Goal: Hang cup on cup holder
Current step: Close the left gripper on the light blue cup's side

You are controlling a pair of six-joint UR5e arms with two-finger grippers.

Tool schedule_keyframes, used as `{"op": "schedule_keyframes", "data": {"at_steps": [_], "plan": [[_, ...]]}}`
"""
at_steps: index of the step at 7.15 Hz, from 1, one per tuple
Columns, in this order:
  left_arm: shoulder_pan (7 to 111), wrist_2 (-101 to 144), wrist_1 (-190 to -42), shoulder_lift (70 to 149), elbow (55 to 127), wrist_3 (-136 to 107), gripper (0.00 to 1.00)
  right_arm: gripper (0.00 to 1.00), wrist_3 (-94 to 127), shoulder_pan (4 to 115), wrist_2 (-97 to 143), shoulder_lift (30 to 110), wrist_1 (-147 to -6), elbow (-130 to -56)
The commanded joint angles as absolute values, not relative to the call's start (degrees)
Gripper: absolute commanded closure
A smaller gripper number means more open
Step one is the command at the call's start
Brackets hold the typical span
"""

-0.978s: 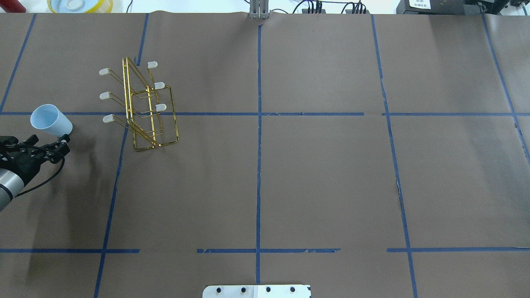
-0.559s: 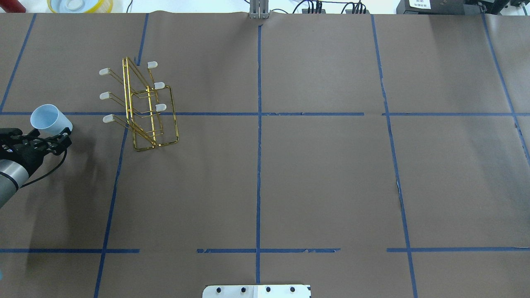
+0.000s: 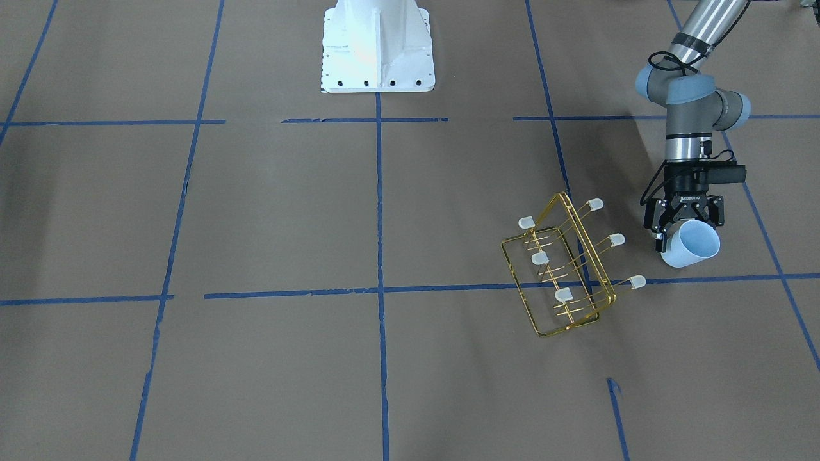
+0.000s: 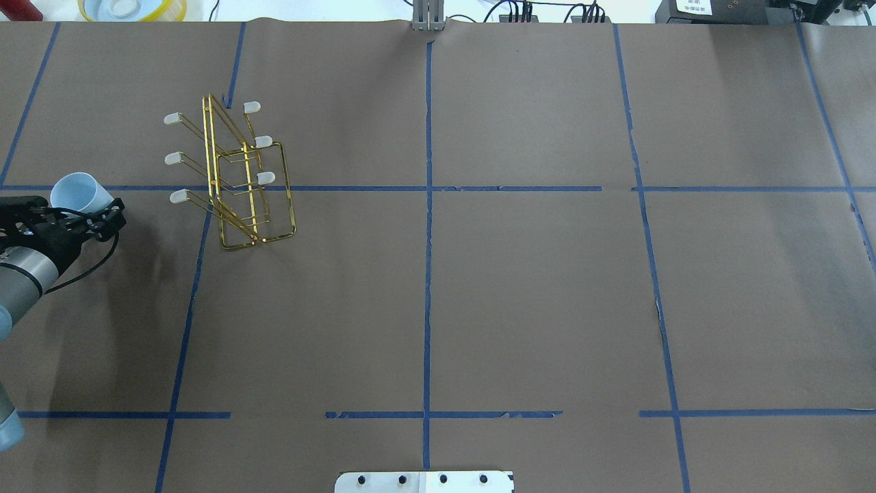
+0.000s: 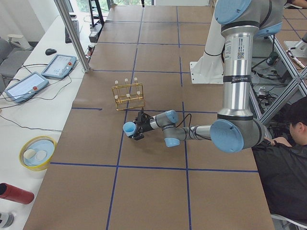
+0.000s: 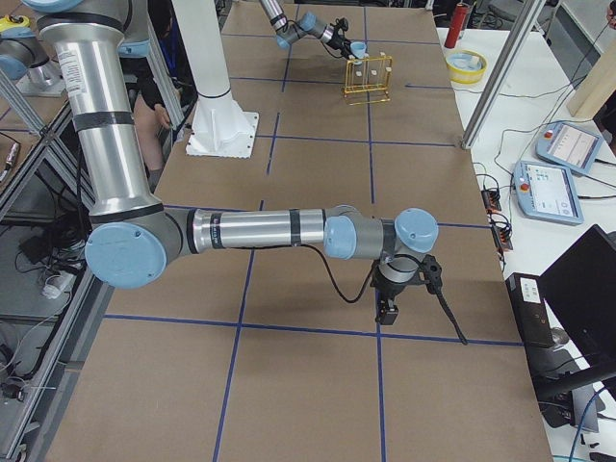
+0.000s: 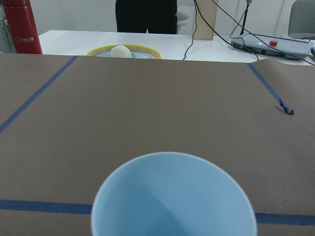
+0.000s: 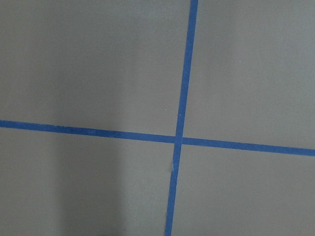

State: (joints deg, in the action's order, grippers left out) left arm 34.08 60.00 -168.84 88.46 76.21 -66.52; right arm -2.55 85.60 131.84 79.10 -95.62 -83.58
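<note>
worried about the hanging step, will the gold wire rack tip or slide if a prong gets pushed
Probably light: the rack is only thin wire, so it may slide on the paper. Upright and unheld, it could tip.

From behind the robot we look forward and down on the brown surface; a second high view opposite faces the white base. Both share the cup holder, mirrored side for side. Two end views look along the surface from farther off, one with the left arm near, one the right arm. Our left wrist view sits close behind the cup, looking along the surface; the right wrist view looks straight down on crossed tape lines.
</note>
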Motion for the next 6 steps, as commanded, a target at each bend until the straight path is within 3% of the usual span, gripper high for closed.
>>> {"op": "schedule_keyframes", "data": {"at_steps": [1, 4, 5, 6], "plan": [[35.15, 61.08, -168.84, 89.99, 74.28, -66.45, 0.0, 0.0, -2.55, 85.61, 131.84, 79.1, -95.62, -83.58], [35.24, 61.78, -168.84, 90.44, 73.57, -66.45, 0.02, 0.0, -2.55, 85.61, 131.84, 79.1, -95.62, -83.58], [35.24, 62.22, -168.84, 90.44, 73.56, -66.53, 0.07, 0.0, -2.55, 85.61, 131.84, 79.1, -95.62, -83.58], [35.24, 62.23, -168.84, 90.44, 73.56, -66.53, 0.18, 0.0, -2.55, 85.61, 131.84, 79.1, -95.62, -83.58]]}}
